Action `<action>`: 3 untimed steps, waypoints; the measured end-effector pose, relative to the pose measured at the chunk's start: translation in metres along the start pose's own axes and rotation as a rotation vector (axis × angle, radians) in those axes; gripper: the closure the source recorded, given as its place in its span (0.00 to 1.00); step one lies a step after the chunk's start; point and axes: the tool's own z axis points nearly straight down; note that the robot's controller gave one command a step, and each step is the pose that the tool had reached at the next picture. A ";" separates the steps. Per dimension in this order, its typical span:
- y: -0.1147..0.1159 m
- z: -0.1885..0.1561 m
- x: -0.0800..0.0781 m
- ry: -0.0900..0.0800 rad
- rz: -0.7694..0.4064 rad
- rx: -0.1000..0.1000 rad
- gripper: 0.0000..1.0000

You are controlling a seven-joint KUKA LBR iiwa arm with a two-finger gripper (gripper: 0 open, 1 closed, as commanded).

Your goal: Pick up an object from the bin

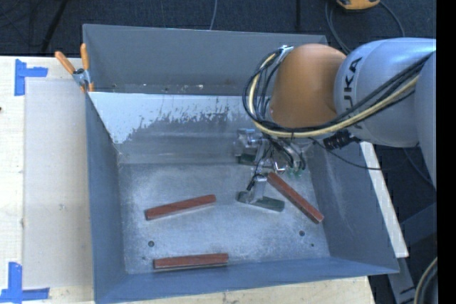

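Your claw (258,197) hangs low over the floor of the grey bin (164,67), right of the bin's middle and close to the right wall. From this angle you cannot tell whether it stands wide or narrow; its tip is a dark cluster just above the speckled floor, and nothing can be made out inside it.

The nearest thing to it is a flat reddish-brown bar (299,203). It lies on a slant, its upper end just beside the claw on the claw's right and its lower end pointing toward the bin's near right corner, along the foot of the right wall. You cannot tell whether the claw touches it.

A second reddish-brown bar (179,207) lies on the floor to the left of the claw, well apart from it and tilted slightly up at its right end. A third bar (190,261) lies almost level along the near wall, in the lower left part of the bin.

Above the claw you see the orange wrist cover (303,85) with looped cables (258,92) round it.
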 end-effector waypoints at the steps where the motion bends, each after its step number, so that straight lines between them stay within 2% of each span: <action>1: -0.032 0.043 0.032 0.016 0.011 -0.001 0.00; 2: -0.041 0.060 0.047 0.015 -0.073 -0.002 1.00; 3: -0.041 0.060 0.047 0.015 -0.072 -0.002 1.00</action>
